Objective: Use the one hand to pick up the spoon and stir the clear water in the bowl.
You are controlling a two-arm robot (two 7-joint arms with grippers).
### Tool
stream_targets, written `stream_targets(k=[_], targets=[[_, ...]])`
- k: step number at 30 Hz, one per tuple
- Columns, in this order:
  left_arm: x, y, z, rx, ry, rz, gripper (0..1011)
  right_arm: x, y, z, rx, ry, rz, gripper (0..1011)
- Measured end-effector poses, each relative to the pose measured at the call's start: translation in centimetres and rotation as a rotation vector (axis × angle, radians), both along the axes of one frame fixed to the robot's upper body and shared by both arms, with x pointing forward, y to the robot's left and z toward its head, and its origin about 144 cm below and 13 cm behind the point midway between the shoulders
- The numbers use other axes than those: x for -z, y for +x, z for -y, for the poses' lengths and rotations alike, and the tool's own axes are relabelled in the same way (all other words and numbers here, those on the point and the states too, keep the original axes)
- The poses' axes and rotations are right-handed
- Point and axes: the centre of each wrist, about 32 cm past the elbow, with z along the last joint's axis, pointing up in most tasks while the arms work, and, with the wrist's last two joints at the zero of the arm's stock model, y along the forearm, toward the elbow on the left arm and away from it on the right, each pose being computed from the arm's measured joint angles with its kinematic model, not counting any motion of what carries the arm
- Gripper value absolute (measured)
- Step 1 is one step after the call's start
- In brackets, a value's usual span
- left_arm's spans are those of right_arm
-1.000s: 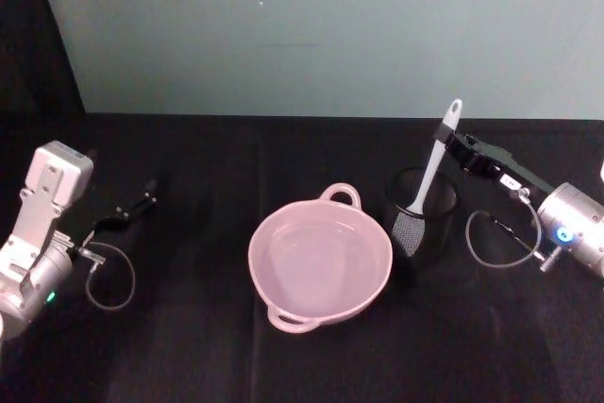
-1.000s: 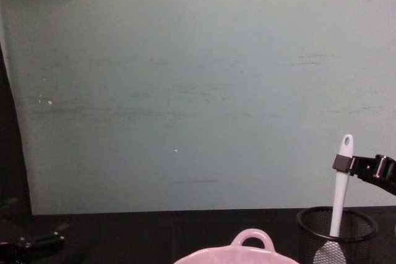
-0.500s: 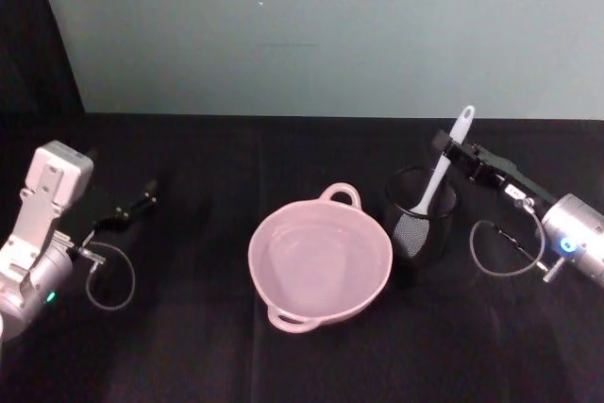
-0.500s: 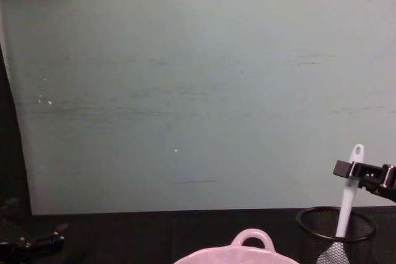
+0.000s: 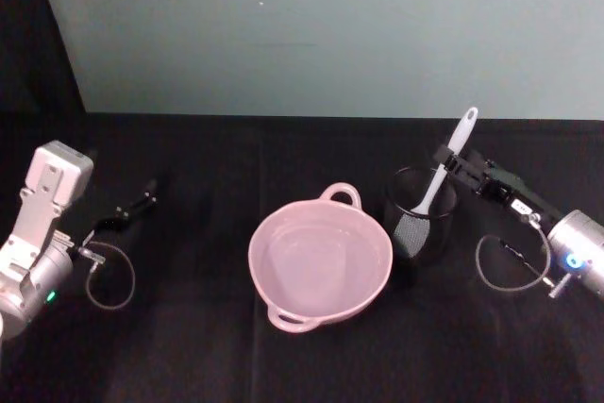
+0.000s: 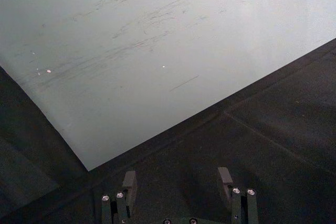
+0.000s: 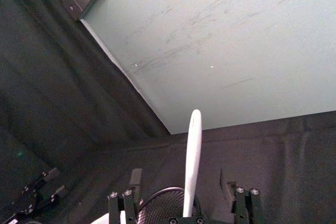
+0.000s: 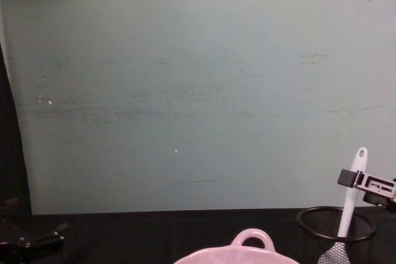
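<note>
Head view: the spoon point(image 5: 445, 169) stands tilted in the mesh cup point(image 5: 421, 213), head down inside it and handle leaning toward the robot's right. The pink bowl point(image 5: 320, 258) sits just beside the cup, on its left, on the black table point(image 5: 189, 346).
Right gripper, head view: the right gripper point(image 5: 455, 161) is at the spoon's upper handle, above the cup's rim.
Left gripper, head view: the left gripper point(image 5: 132, 208) is parked low at the far left, well apart from the bowl.
Left wrist view: the left gripper's fingers point(image 6: 129, 184) stand spread apart with nothing between them.
Right wrist view: the spoon's handle rises between the two fingers point(image 7: 135, 181), with a clear gap on each side; the jaws are wide and not clamped on it.
Chest view: the handle sticks up out of the cup, the right gripper level with its upper part.
Progress: by my reading, the spoon has just been let go in the cup; only drawing the right gripper away is left.
</note>
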Motion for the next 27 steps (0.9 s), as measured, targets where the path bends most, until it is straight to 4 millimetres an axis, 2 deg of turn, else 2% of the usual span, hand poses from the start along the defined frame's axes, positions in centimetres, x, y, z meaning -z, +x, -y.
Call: stream_targets(k=[3, 7, 14, 17, 23, 27], targets=[[0.0, 0.0, 0.0, 0.0, 0.0, 0.0, 1005, -0.4, -0.8, 0.2, 0.006, -0.021, 0.007, 985], [0.0, 0.0, 0.0, 0.0, 0.0, 0.0, 1005, -1.2, -2.0, 0.6, 0.019, -0.073, 0.02, 1002], [0.0, 0.0, 0.0, 0.0, 0.0, 0.0, 1005, -4.3, -4.0, 1.1, 0.101, -0.398, 0.085, 1003], [0.0, 0.0, 0.0, 0.0, 0.0, 0.0, 1005, -4.9, -4.6, 1.0, 0.149, -0.503, 0.125, 1003], [0.0, 0.0, 0.0, 0.0, 0.0, 0.0, 1005, -4.8, -4.8, 0.8, 0.208, -0.593, 0.174, 1003], [0.0, 0.0, 0.0, 0.0, 0.0, 0.0, 1005, -3.5, -4.4, 0.9, 0.232, -0.654, 0.193, 1003]])
